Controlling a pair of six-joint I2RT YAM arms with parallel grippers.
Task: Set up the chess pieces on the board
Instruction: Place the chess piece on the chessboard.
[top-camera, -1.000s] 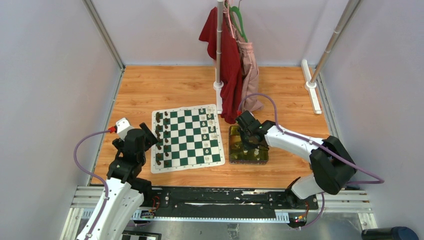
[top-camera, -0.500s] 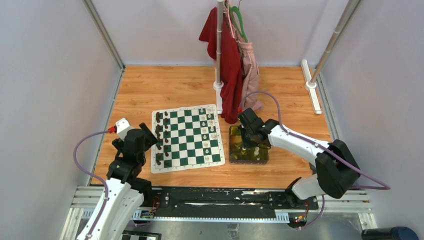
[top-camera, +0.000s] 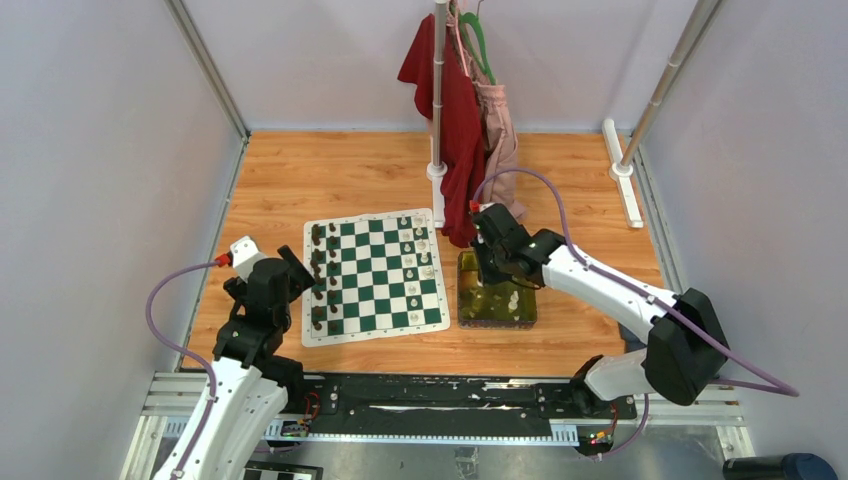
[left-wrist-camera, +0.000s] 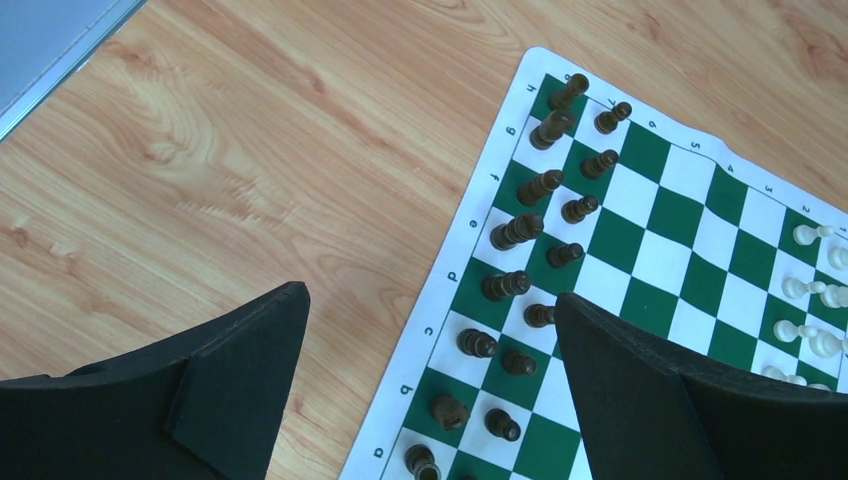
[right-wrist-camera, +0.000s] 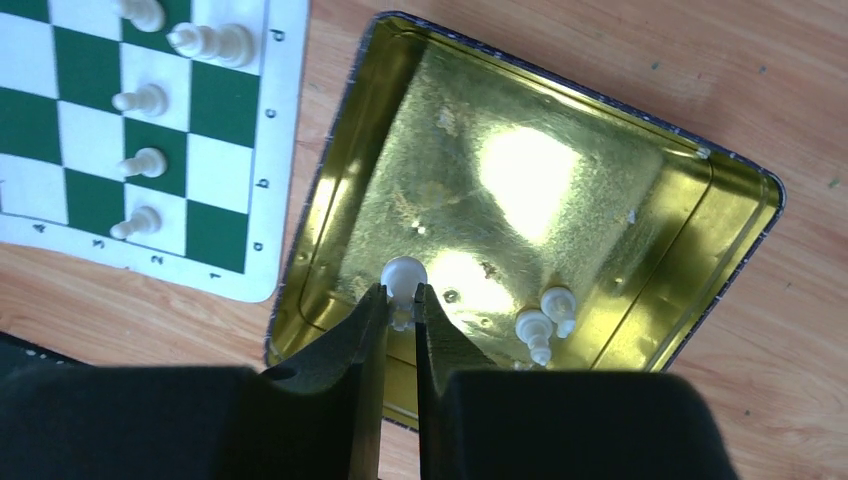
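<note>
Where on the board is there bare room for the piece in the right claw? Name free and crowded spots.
Free on the board: edge squares a to c, between the white pawns and the tray; also the middle band between dark men and white. Crowded: both dark rows, and the white side from d on.

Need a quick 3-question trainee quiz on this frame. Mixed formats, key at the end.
1. True or false: the left pincer is shut.
2. Multiple choice: what does the right pincer grip? A) a cream-white chess piece B) a coin C) nothing
3. Fill in: two loose white pieces lie in the ___.
Key: 1 false, it stands open, holding nothing. 2 A. 3 tray.
</note>
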